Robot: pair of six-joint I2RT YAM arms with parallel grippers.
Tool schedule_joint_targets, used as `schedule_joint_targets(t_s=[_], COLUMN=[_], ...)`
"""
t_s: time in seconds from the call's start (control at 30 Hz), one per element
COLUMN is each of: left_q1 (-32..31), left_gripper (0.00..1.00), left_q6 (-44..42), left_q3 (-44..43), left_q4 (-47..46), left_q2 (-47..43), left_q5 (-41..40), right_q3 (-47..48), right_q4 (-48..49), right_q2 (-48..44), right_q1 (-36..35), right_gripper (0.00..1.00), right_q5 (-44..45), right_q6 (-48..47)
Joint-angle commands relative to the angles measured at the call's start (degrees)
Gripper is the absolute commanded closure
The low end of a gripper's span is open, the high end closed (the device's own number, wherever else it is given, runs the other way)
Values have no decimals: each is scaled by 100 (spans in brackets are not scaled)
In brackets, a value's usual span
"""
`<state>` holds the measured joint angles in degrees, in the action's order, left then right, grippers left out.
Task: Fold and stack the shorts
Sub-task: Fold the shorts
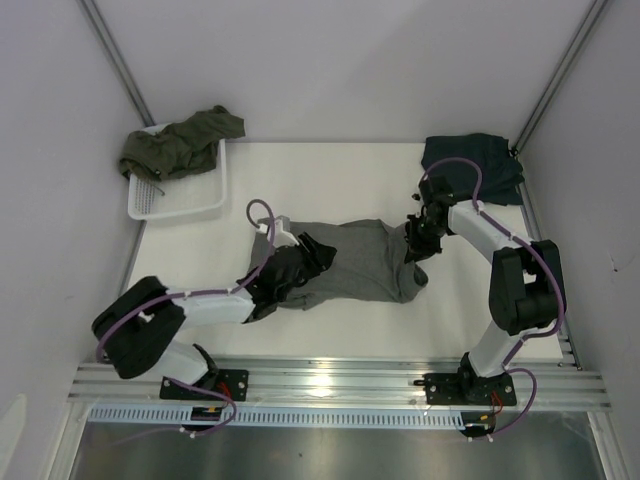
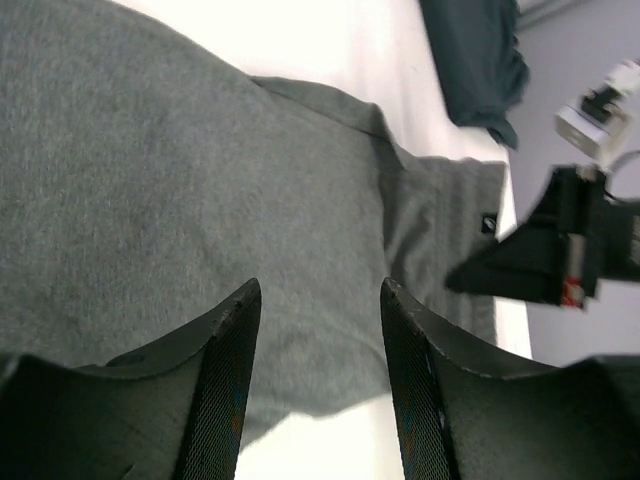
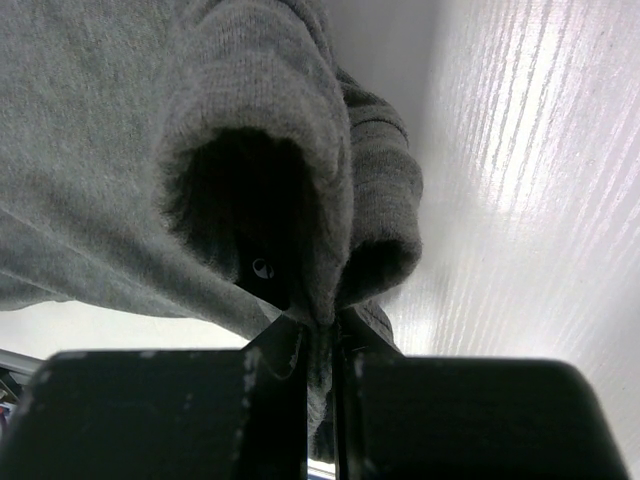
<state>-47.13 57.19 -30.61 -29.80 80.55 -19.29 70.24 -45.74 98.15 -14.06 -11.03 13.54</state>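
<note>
White tabletop (image 1: 350,180) with plain walls round it, and the only thing that matters right now is the grey shorts (image 1: 365,262) sitting dead centre. They lie spread flat with their long axis running left to right, so one end points at each arm.

The right gripper (image 3: 320,335) is pinched tight on the right-hand edge, and its wrist view shows a bunched roll of grey cloth squeezed between the fingers. The left gripper (image 2: 320,290) sits over the left end with its jaws apart and nothing between them. The cloth lies well below the fingertips (they don't touch it).

So I'd guess the fold has to travel along that left-right line, with the right arm carrying its end across toward the left. The left arm only needs to come down to grab its own end.

The folded navy shorts (image 1: 472,165) sit at the far right corner, nearer the right arm. The olive shorts (image 1: 180,142) are heaped over the white basket (image 1: 190,205) at far left, well apart from both.
</note>
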Motion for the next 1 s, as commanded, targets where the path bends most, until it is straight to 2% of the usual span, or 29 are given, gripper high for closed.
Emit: schedule_joint_targets(t_s=[0.0, 0.1, 0.37, 0.53, 0.8, 0.97], left_q1=[-182, -200, -235, -261, -323, -358], left_gripper=[46, 46, 46, 46, 46, 46], left_q6=[486, 407, 240, 485, 679, 688], left_q3=[-296, -507, -692, -815, -850, -894], left_q4=[-1051, -1395, -2380, -2978, -3145, -3225], left_q2=[660, 1250, 2165, 2807, 3308, 3449], left_q5=[-1058, -1296, -1903, -2062, -2017, -1965], right_q3=[8, -1, -19, -1, 420, 640], right_q4=[117, 100, -14, -155, -498, -419], right_q2=[-217, -261, -454, -639, -1122, -1316], right_q1=[-87, -131, -158, -158, -246, -272], right_gripper=[100, 100, 100, 100, 100, 100], right_q5=[-93, -101, -110, -110, -321, -1049], right_q6=[140, 166, 184, 158, 386, 807])
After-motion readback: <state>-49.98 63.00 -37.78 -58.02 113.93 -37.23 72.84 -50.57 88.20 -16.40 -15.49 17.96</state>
